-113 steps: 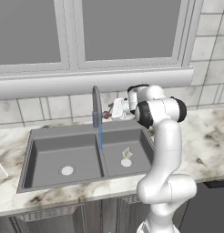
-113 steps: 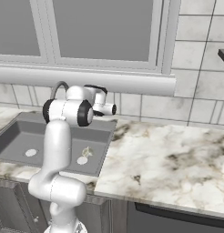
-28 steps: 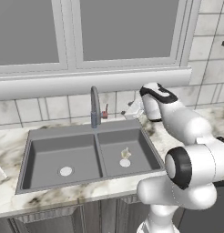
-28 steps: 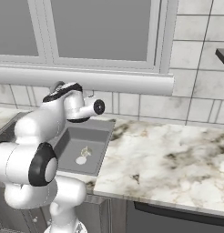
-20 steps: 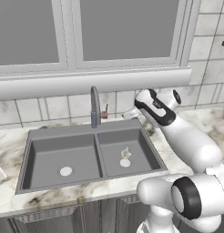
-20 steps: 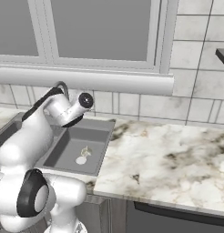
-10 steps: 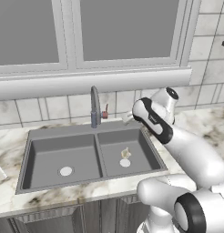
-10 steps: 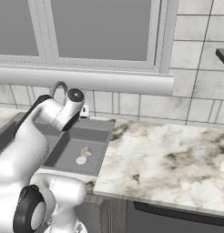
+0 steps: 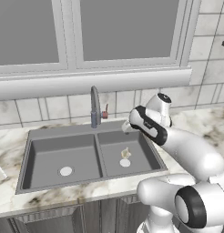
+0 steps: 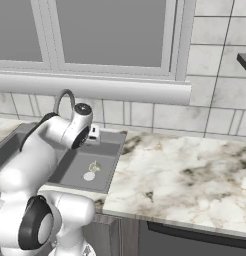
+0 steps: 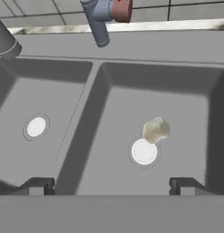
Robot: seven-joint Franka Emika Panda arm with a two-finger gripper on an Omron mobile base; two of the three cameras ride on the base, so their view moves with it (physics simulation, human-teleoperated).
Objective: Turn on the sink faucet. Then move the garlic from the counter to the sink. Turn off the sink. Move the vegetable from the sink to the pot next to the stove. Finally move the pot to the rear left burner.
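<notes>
Hovering over the sink's [image 11: 109, 50] right basin, gripper [image 11: 109, 184] spread wide, holding nothing. Garlic [image 11: 155, 129] lies on the basin floor, just beside the drain [image 11: 144, 151] (touching its rim). Faucet [image 9: 94, 107] stands behind the divider.

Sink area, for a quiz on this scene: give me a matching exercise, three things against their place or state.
Things:
1. garlic
2. faucet
3. claw

Places or states:
A. open, above the sink
B. beside the drain in the right basin
C. at the sink's back rim, no water running

Pairs: 1-B, 2-C, 3-A
</notes>
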